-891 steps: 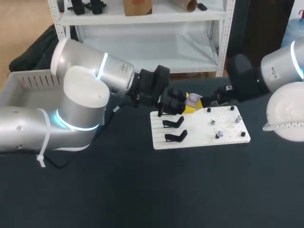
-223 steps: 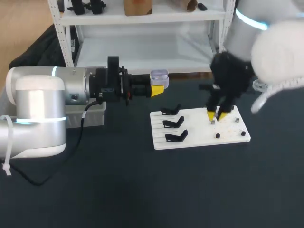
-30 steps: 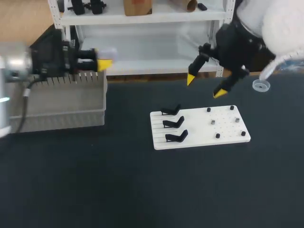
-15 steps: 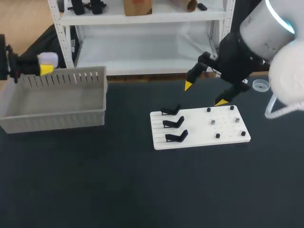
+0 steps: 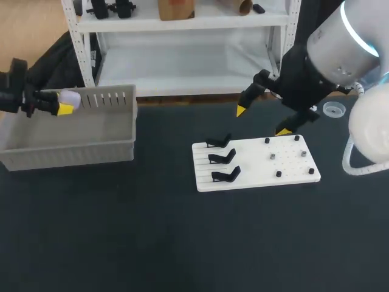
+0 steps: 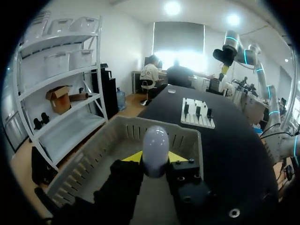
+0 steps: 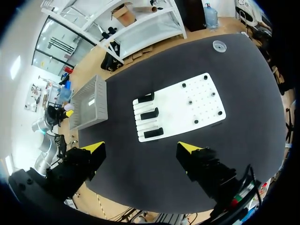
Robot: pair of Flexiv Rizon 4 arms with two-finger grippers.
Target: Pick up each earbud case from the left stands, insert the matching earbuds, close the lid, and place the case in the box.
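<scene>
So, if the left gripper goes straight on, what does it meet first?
Likely the far slotted wall of the grey box: the left gripper, shut on the earbud case, points along its inside. Depth is unclear; it may pass over the rim.

Dark table with grey box, white stand board, small clear dish.

The box sits at ten o'clock on the table, with the case held above it. The board lies at two o'clock, with the stands on its nine o'clock side.
</scene>
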